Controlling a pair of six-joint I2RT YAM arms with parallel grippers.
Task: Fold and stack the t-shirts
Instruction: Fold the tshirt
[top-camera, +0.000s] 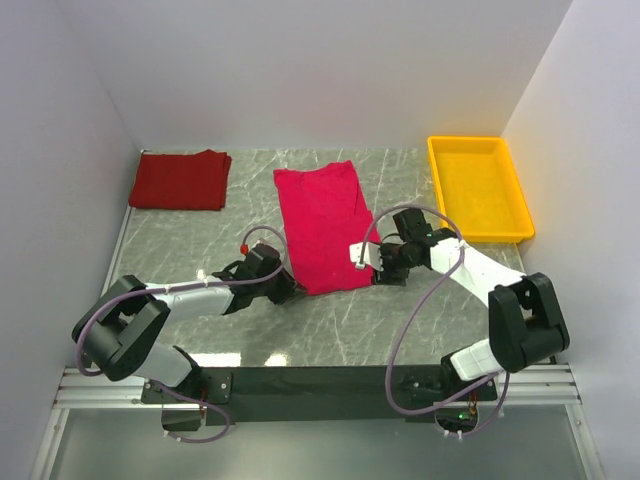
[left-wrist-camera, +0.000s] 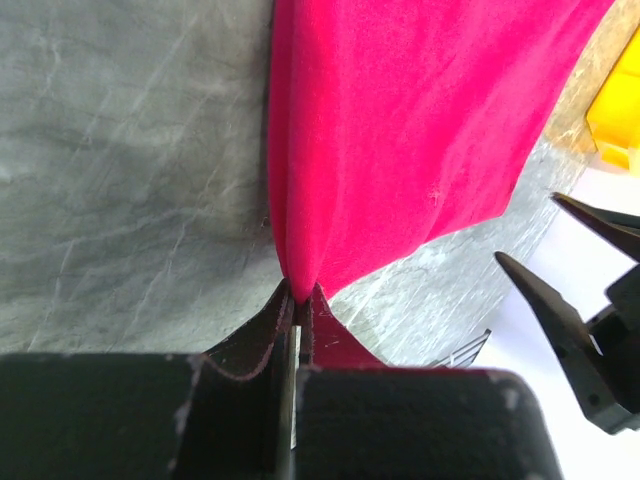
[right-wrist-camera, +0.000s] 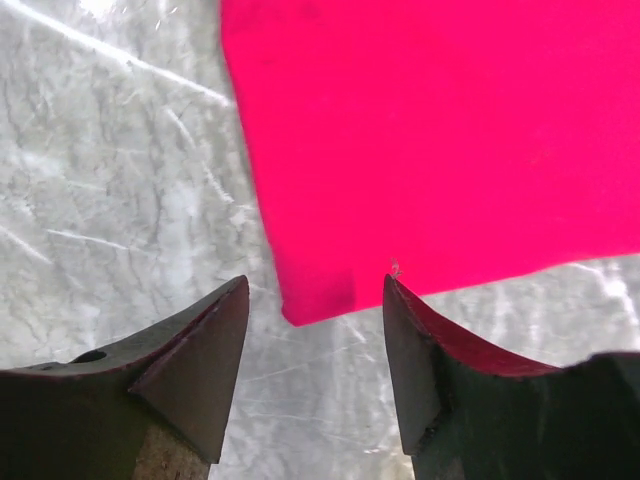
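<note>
Robotics lab bench, boxed inside a plain white enclosure

A left arm (top-camera: 190, 297) and a right arm (top-camera: 480, 270) are sitting bolted to an aluminium rail (top-camera: 545, 385) at the edge of a grey marble-patterned table (top-camera: 200, 240), bare white panels (top-camera: 320, 70) are walling it in, and loose cables (top-camera: 400, 330) are looping off the arms.

- yellow plastic tray (top-camera: 478, 190): at 2 o'clock on the table, long side running along the right wall
- table (top-camera: 400, 310): grey marbled top, glare patch at 6 o'clock
- white walls (top-camera: 330, 70): enclose it at 9, 12 and 3 o'clock
- aluminium rail (top-camera: 100, 385): runs along the 6 o'clock edge
</note>
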